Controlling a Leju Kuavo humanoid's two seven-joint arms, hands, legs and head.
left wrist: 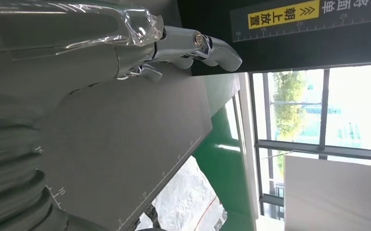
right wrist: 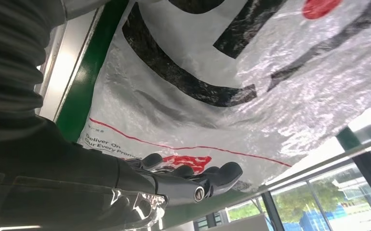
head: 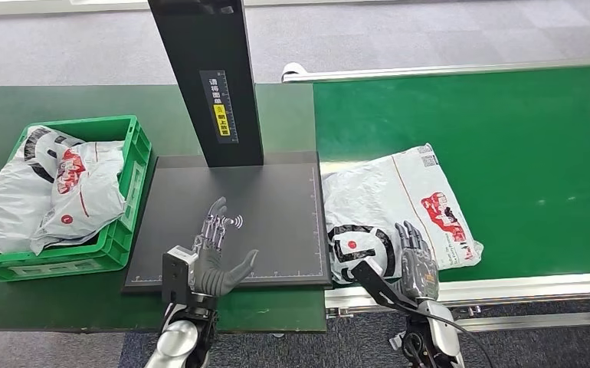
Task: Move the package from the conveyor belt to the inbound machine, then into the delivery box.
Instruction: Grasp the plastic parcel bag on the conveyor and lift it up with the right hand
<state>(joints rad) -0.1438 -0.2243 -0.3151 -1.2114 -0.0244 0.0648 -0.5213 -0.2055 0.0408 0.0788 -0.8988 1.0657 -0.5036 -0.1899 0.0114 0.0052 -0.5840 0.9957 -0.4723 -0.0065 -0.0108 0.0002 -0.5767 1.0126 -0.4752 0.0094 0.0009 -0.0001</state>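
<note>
A white plastic mail package (head: pixel 399 208) with black and red print lies on the green conveyor belt (head: pixel 506 153), its near-left corner overlapping the belt's edge beside the black inbound machine plate (head: pixel 276 192). My right hand (head: pixel 417 261) hovers over the package's near edge with fingers stretched out, holding nothing; the right wrist view shows the package (right wrist: pixel 251 72) just beyond the fingers (right wrist: pixel 212 180). My left hand (head: pixel 217 253) floats open over the near part of the plate, thumb spread to the side. The left wrist view shows its fingers (left wrist: pixel 198 45) above the plate (left wrist: pixel 125 144).
A green delivery crate (head: pixel 127 184) at the left holds several white packages (head: pixel 47 192). The machine's black upright column (head: pixel 208 77) rises from the back of the plate. A dark green table (head: pixel 16 107) carries crate and machine. The belt's silver frame (head: pixel 506 290) runs along the near side.
</note>
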